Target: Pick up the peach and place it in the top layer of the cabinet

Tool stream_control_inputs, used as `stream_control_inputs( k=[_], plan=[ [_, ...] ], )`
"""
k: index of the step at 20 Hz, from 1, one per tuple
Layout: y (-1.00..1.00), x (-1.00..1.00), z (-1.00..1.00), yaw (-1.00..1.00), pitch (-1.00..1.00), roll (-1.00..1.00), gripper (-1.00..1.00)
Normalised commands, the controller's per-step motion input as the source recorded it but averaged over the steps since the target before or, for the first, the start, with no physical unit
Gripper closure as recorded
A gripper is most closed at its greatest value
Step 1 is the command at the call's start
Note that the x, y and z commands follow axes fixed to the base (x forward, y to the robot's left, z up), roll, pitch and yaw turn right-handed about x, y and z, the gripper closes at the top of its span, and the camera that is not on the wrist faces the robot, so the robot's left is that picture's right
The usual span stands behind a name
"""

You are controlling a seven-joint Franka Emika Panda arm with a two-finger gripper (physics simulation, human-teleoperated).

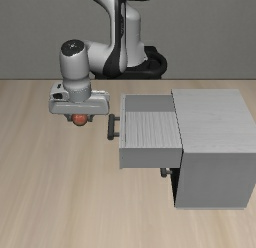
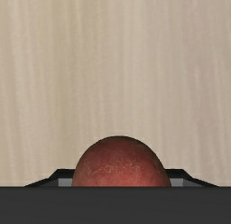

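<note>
The peach [image 2: 121, 163], round and dark red, sits between my fingertips, and my gripper [image 2: 121, 184] is shut on it. In the exterior view my gripper [image 1: 78, 110] hangs above the wooden table with the peach [image 1: 77, 119] showing just beneath it. The grey cabinet [image 1: 215, 142] stands to the exterior view's right. Its top drawer [image 1: 148, 132] is pulled out toward my gripper, and the dark handle [image 1: 113, 125] is a short way from the peach.
Bare wooden table [image 1: 50, 182] stretches in front of and to the exterior view's left of the gripper. A lower drawer handle [image 1: 165, 173] pokes out beneath the open top drawer. The robot's base [image 1: 135, 57] stands behind.
</note>
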Motion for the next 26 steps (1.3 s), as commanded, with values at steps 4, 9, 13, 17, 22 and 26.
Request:
stream_control_inputs(
  k=[4,9,13,17,22,26],
  plan=[
    [0.0,0.0,1.0,0.0,0.0,0.0,1.0],
    [0.0,0.0,1.0,0.0,0.0,0.0,1.0],
    [0.0,0.0,1.0,0.0,0.0,0.0,1.0],
    [0.0,0.0,1.0,0.0,0.0,0.0,1.0],
    [0.8,0.0,0.2,0.0,0.0,0.0,1.0],
    [1.0,0.0,0.0,0.0,0.0,0.0,1.0]
  ],
)
